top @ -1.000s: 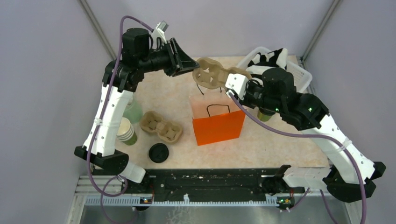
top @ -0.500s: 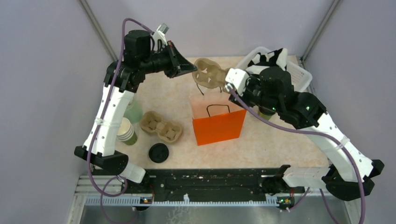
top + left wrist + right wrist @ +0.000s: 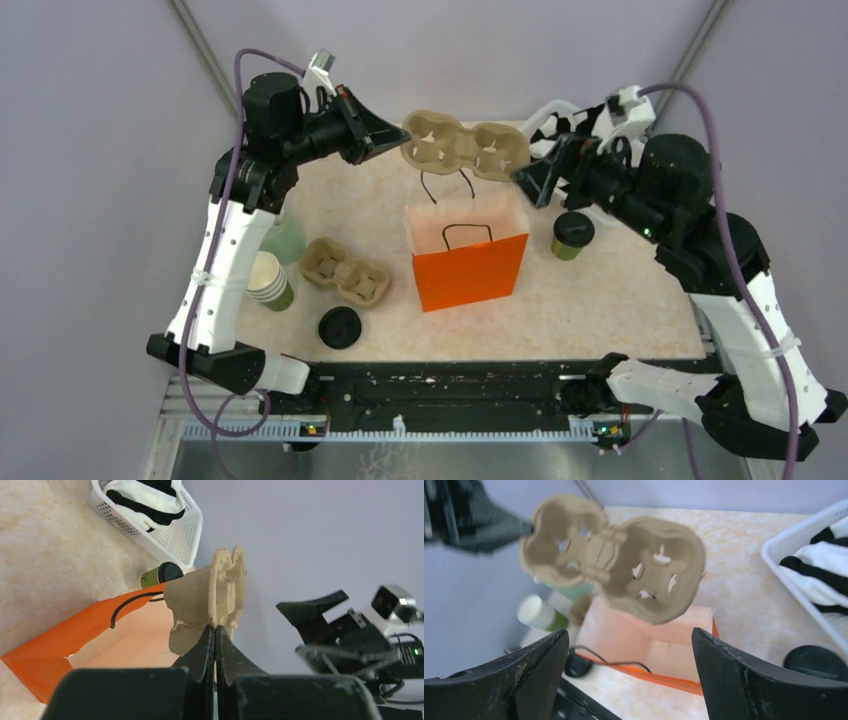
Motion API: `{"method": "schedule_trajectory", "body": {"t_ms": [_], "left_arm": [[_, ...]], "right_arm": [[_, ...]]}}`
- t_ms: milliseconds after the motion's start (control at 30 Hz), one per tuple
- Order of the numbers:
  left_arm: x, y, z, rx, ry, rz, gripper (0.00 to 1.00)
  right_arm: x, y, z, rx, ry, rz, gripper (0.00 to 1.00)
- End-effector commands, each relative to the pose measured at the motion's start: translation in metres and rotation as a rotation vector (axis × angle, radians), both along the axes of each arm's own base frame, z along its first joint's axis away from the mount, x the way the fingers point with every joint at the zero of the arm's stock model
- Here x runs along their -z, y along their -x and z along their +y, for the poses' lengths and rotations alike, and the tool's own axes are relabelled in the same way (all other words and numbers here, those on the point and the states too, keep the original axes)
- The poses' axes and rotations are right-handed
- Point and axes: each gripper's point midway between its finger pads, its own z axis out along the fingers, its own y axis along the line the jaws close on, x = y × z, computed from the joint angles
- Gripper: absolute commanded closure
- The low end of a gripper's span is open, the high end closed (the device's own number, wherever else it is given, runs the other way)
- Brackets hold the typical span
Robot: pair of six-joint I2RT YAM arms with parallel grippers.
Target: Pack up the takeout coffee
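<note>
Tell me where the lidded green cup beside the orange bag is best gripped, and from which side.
Grip the takeout coffee on its green paper wall, just under the black lid, coming level from the right. It stands upright, so its round wall offers two opposite faces. The orange bag stands close on its left; its right side seems free. The right jaws are open.

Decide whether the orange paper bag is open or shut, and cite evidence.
Open. The orange paper bag stands upright, its mouth spread, pale inner walls showing from above.
</note>
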Motion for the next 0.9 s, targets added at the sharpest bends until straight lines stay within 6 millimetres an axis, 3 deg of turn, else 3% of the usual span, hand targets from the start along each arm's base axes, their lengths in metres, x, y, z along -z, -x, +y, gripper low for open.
{"method": "schedule_trajectory", "body": {"t_ms": [0, 67, 133, 200, 400, 600, 867], "left_arm": [[-0.032, 0.017, 0.005, 0.010, 0.068, -0.099, 1.00], [-0.030, 0.020, 0.006, 0.016, 0.080, -0.090, 1.00], [-0.028, 0.024, 0.006, 0.018, 0.096, -0.080, 1.00], [-0.027, 0.028, 0.007, 0.020, 0.113, -0.074, 1.00], [-0.028, 0.033, 0.009, 0.025, 0.136, -0.072, 1.00], [-0.031, 0.034, 0.012, 0.026, 0.139, -0.078, 1.00], [-0.030, 0.035, 0.013, 0.042, 0.142, -0.076, 1.00]], "right_arm": [[-0.024, -0.017, 0.014, -0.016, -0.403, 0.230, 0.11], [-0.028, -0.025, 0.012, -0.082, -0.527, 0.279, 0.15], [-0.027, -0.031, 0.009, -0.172, -0.649, 0.341, 0.25], [-0.037, -0.032, 0.006, -0.245, -0.721, 0.303, 0.29], [-0.024, -0.032, 0.009, -0.287, -0.742, 0.343, 0.35], [-0.014, -0.033, 0.008, -0.280, -0.786, 0.363, 0.61], [-0.015, -0.036, 0.006, -0.278, -0.858, 0.347, 0.88]]}}
